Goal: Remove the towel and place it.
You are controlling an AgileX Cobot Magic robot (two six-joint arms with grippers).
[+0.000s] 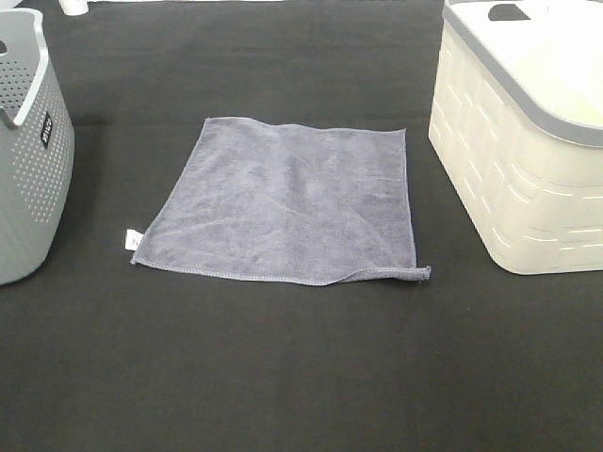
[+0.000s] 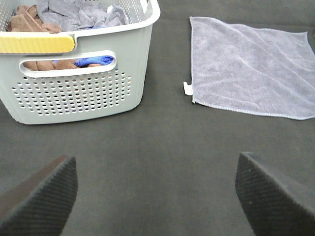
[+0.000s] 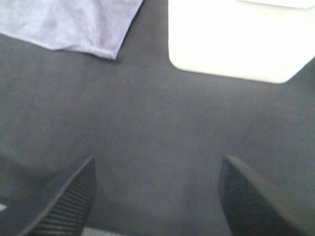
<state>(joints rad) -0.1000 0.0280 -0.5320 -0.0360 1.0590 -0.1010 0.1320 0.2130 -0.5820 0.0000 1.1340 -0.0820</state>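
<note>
Grey perforated laundry basket point(image 1: 28, 151) at the far left edge, standing on the dark cloth-covered table point(image 1: 283, 377); white rim, small dark label on the side facing the middle. Seen from the left wrist: yellow strip point(image 2: 37, 44) along the rim above a slot handle, and inside, crumpled cloths in brown point(image 2: 27, 19), grey-lavender point(image 2: 74, 14) and blue point(image 2: 93, 61). Left gripper point(image 2: 156, 196) high over bare table, near side of the basket, jaws spread wide with nothing between them; ribbed black fingers point(image 2: 42, 201) at both lower corners of that view. Not visible in the high view.

Grey-lavender microfibre towel point(image 1: 287, 200) spread flat in the middle of the table, roughly square, turned a little so the far-left corner sits further right than the near-left one. Stitched hem along the edges; small white tag point(image 1: 133, 239) sticking out at the near-left corner. Near-right corner slightly curled and lifted. Well apart from the grey basket, nearer to the basket on the right, touching neither.

Right gripper point(image 3: 156, 196) hanging over bare table to the near right of the towel, likewise released and wide apart, empty; the towel's near-right corner point(image 3: 110, 51) in its view. Not visible in the high view.

Cream-white basket point(image 1: 528, 160) at the far right, grey rim, brick-like slotted pattern on its walls, interior overexposed, contents impossible to tell.
</note>
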